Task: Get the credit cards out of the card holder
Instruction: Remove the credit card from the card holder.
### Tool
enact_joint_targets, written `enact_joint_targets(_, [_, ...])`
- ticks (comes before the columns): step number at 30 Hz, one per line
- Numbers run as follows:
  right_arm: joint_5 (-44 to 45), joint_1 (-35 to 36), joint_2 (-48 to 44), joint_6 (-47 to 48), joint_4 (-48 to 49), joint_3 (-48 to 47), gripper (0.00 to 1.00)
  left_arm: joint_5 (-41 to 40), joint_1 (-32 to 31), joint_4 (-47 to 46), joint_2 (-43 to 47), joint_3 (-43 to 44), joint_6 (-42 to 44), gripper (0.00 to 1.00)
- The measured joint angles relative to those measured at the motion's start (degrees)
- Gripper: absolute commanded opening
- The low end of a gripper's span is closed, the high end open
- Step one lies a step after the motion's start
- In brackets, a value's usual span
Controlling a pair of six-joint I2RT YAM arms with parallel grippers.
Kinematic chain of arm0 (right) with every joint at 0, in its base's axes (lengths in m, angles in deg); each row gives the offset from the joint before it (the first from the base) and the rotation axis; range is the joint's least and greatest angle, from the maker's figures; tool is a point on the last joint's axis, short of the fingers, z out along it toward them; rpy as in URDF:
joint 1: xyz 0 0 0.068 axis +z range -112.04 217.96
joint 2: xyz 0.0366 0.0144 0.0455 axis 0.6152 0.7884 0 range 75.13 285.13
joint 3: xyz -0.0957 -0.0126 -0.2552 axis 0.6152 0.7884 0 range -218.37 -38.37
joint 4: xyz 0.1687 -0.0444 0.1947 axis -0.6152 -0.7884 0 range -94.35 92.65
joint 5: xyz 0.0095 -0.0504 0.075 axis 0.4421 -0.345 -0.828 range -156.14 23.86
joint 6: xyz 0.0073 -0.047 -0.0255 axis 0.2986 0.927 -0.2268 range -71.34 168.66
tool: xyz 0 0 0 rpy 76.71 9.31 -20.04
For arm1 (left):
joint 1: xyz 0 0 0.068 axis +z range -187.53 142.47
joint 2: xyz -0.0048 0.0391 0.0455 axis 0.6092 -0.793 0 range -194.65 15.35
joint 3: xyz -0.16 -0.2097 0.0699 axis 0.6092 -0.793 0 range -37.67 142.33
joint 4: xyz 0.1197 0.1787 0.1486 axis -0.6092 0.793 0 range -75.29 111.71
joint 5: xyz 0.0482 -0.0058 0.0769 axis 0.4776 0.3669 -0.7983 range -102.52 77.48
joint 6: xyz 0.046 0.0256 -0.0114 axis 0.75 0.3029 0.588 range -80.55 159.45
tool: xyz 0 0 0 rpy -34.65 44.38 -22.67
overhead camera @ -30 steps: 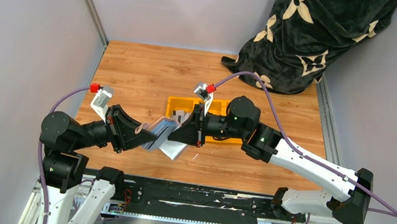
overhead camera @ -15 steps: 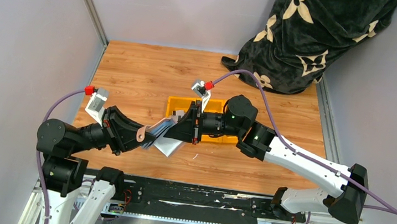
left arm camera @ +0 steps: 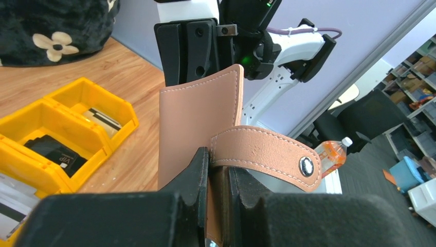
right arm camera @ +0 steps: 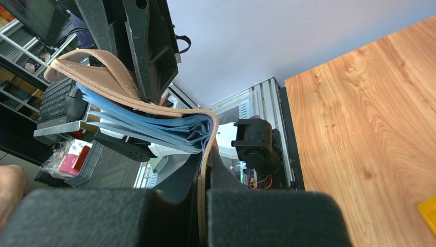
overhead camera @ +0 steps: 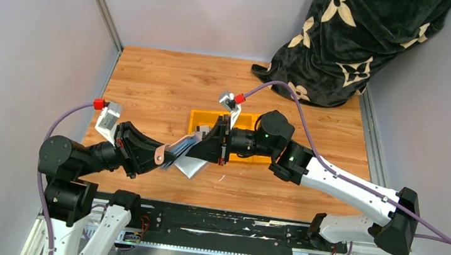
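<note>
the card holder [overhead camera: 183, 156] is held in the air above the near middle of the wooden table [overhead camera: 164, 83], between the two arms. the left gripper [left arm camera: 218, 172] is clamped on one pinkish-tan cover, beside the closing tab [left arm camera: 267, 154], which stands unfastened. the right gripper [right arm camera: 204, 159] is clamped on the edge of the opposite cover, and the blue inner pockets [right arm camera: 154, 128] are fanned apart. light credit cards [left arm camera: 103, 119] are seen in the yellow bin [overhead camera: 193, 119] behind the holder. whether cards are left in the pockets cannot be told.

1 overhead, 2 wrist close-ups of card holder [overhead camera: 190, 167]
</note>
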Motion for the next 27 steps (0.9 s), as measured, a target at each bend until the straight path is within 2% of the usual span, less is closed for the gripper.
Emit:
enact_joint_targets(9, [1.57,0.07,0.00,1.79,-2.54,-1.09,0.00,-1.05,0.00,4.57,0.70,2.14,7.30,0.00])
enact_joint_targets(16, [2.82,0.09,-0.15,3.08,-2.49,-1.07,0.00,-4.11,-0.07,11.89,0.59,5.70,14.03,0.00])
enact_joint_targets(21, [3.50,0.09,-0.24,3.28,-2.80,-1.07,0.00,-10.14,-0.39,16.37,0.46,6.54,18.62,0.00])
enact_joint_targets(24, [3.32,0.09,-0.20,3.26,-3.21,-1.07,0.00,-14.82,-0.46,18.29,0.61,6.58,21.40,0.15])
enact_joint_targets(27, [2.67,0.09,-0.07,3.21,-3.37,-1.07,0.00,-16.26,-0.63,18.93,0.63,6.56,21.92,0.39])
